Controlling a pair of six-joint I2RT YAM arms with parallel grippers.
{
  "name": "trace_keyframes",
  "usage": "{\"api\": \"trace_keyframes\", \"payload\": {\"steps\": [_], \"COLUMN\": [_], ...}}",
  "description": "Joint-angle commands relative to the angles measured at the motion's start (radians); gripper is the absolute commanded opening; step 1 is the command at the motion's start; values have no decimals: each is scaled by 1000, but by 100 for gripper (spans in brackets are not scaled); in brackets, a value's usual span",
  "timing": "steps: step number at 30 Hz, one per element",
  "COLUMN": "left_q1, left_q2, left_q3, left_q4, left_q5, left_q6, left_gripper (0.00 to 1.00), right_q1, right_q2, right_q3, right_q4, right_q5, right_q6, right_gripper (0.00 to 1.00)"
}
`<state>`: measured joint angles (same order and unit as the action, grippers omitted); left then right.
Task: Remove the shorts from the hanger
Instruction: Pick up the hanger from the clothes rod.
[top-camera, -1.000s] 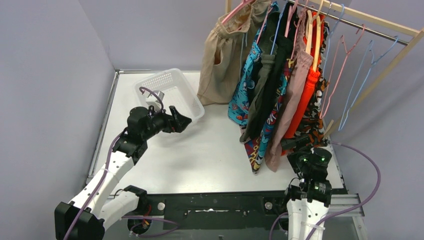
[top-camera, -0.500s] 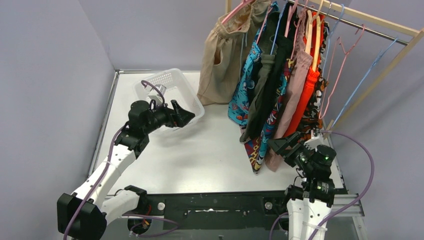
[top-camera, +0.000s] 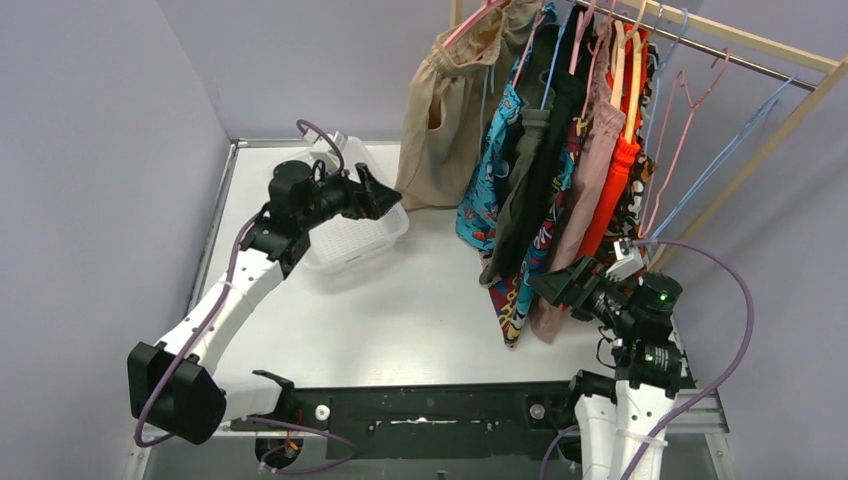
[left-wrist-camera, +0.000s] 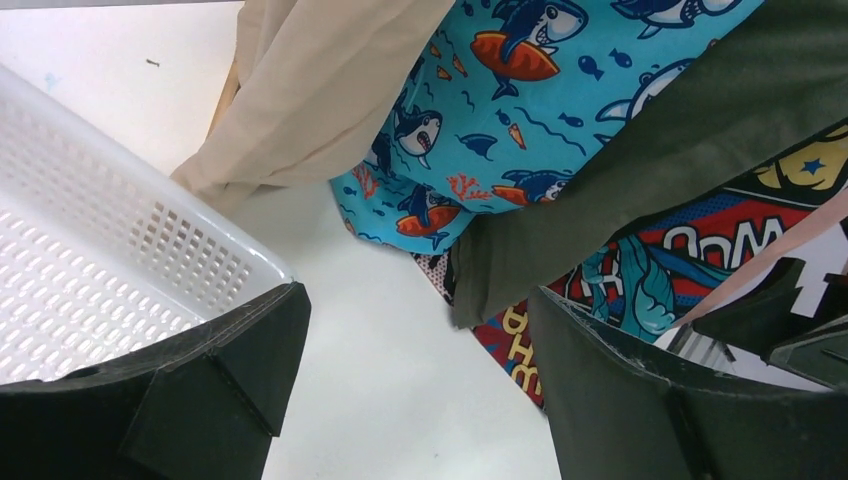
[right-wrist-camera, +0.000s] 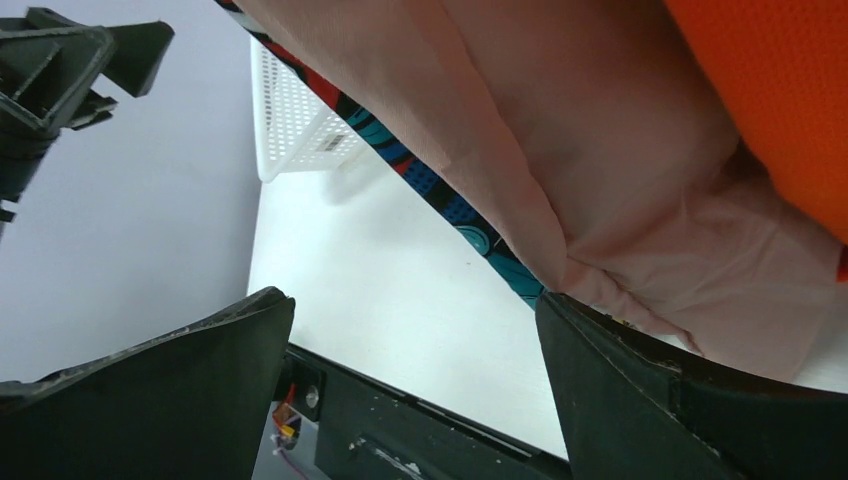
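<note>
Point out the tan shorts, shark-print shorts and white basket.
tan shorts (top-camera: 448, 135): top external view, middle of the fabric.
shark-print shorts (left-wrist-camera: 545, 125): left wrist view, teal printed panel.
white basket (left-wrist-camera: 125, 225): left wrist view, perforated wall.

Spread fingers (left-wrist-camera: 210, 390) frame the shorts (left-wrist-camera: 520, 90) — white basket (left-wrist-camera: 90, 260) at left

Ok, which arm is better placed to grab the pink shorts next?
Right, probably. The right tool, open, sits at the dusty pink shorts' lower hem; the left tool hovers by the white basket, nearer the tan shorts.
</note>
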<state>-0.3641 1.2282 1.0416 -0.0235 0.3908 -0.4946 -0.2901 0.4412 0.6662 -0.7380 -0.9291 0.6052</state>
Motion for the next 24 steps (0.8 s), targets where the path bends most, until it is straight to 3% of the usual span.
{"api": "trace_keyframes", "payload": {"steps": [1, 6, 9, 11, 15, 18, 20, 24], "left_q1": [-36, -62, -74, -76, -77, -73, -67, -40], "left_q2": [51, 94, 114, 121, 114, 100, 101, 148], "left_q3": [107, 157, 185, 202, 224, 247, 268, 359], "left_q4": [9, 12, 11, 3, -16, -44, -53, -63], "left_q5": [-30, -66, -84, -98, -154, -207, -232, -189], "left_q6": [48, 63, 72, 78, 97, 119, 133, 152], "left_gripper": [80, 80, 80, 80, 80, 81, 82, 84], "right_q1": [43, 151, 326, 572, 1128, 1384, 1462, 1480], "right_q2": [37, 61, 141, 196, 395, 561, 665, 789], "right_q3": [78, 63, 71, 106, 221, 294, 341, 399], "right_q4": [-24, 12, 51, 92, 38, -20, -31, -29], "right_q5": [106, 272, 433, 664, 1320, 1642, 1750, 1778], "right_q6": [-106, -99, -68, -25, 77, 184, 226, 181], "right_gripper": [96, 94, 94, 95, 98, 98, 98, 98]}}
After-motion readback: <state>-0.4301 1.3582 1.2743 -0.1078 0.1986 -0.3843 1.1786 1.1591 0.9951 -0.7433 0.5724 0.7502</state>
